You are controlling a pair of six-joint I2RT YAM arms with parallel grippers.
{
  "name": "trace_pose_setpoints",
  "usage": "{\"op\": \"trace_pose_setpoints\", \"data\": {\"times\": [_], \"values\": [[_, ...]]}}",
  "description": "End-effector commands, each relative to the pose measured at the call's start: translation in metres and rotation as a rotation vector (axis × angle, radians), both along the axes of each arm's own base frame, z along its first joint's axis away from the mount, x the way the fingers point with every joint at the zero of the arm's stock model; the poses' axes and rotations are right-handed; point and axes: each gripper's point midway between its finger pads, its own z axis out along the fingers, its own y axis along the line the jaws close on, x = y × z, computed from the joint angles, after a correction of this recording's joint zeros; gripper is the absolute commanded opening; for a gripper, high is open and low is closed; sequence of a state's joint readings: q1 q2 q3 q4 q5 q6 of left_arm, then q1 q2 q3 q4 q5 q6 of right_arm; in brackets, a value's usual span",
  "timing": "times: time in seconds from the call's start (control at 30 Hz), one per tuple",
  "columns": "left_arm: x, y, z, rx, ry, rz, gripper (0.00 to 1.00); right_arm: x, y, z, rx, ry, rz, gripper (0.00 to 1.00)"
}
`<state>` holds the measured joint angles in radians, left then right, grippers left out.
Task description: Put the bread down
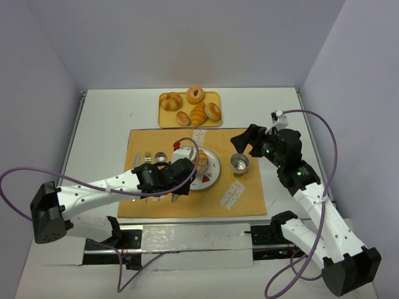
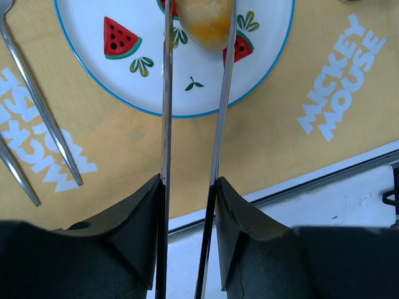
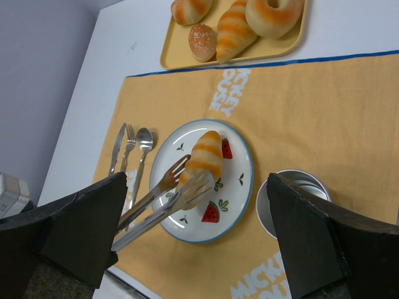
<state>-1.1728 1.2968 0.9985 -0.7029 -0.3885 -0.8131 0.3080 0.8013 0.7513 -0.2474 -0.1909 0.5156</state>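
The top edge of my left wrist view cuts off the bread, leaving one rounded end between my tongs, and crops the plate too. From above, my left arm covers the plate's left part.

bread: golden-orange stripes | plate: white, blue rim, watermelons | placemat: orange
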Motion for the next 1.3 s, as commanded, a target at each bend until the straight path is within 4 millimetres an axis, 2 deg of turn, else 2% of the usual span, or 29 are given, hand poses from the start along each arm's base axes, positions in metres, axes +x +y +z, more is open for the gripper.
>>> {"op": "trace_pose_setpoints", "data": {"times": [0.0, 0.17, 0.33, 0.47, 0.6, 0.97, 1.1, 1.2, 1.23, 1.27], "values": [[0.0, -0.01, 0.004, -0.042, -0.008, 0.009, 0.44, 0.005, 0.0, 0.009, -0.001, -0.04, -0.006, 1.0], [-0.001, -0.01, 0.002, -0.043, -0.002, 0.013, 0.53, 0.005, 0.001, 0.011, 0.002, -0.042, -0.004, 1.0], [0.0, -0.011, 0.004, -0.037, -0.011, 0.018, 0.58, 0.006, 0.001, 0.012, 0.0, -0.044, -0.001, 1.0], [-0.001, -0.014, 0.009, -0.044, -0.02, 0.017, 0.57, 0.006, 0.001, 0.012, -0.001, -0.044, -0.003, 1.0], [-0.001, -0.013, 0.022, -0.057, -0.044, 0.029, 0.57, 0.006, 0.001, 0.01, 0.001, -0.041, -0.004, 1.0], [0.005, 0.002, 0.052, -0.087, -0.101, 0.086, 0.57, 0.005, 0.002, 0.01, 0.005, -0.041, -0.002, 1.0], [0.017, 0.008, 0.069, -0.094, -0.155, 0.149, 0.6, 0.005, 0.003, 0.011, 0.012, -0.044, 0.003, 1.0], [0.036, 0.013, 0.08, -0.107, -0.182, 0.201, 0.6, 0.005, 0.004, 0.013, 0.021, -0.047, 0.009, 1.0], [0.047, 0.02, 0.081, -0.101, -0.191, 0.225, 0.6, 0.005, 0.005, 0.013, 0.02, -0.048, 0.011, 1.0], [0.056, 0.019, 0.087, -0.127, -0.204, 0.238, 0.6, 0.004, 0.005, 0.013, 0.022, -0.048, 0.01, 1.0]]}}
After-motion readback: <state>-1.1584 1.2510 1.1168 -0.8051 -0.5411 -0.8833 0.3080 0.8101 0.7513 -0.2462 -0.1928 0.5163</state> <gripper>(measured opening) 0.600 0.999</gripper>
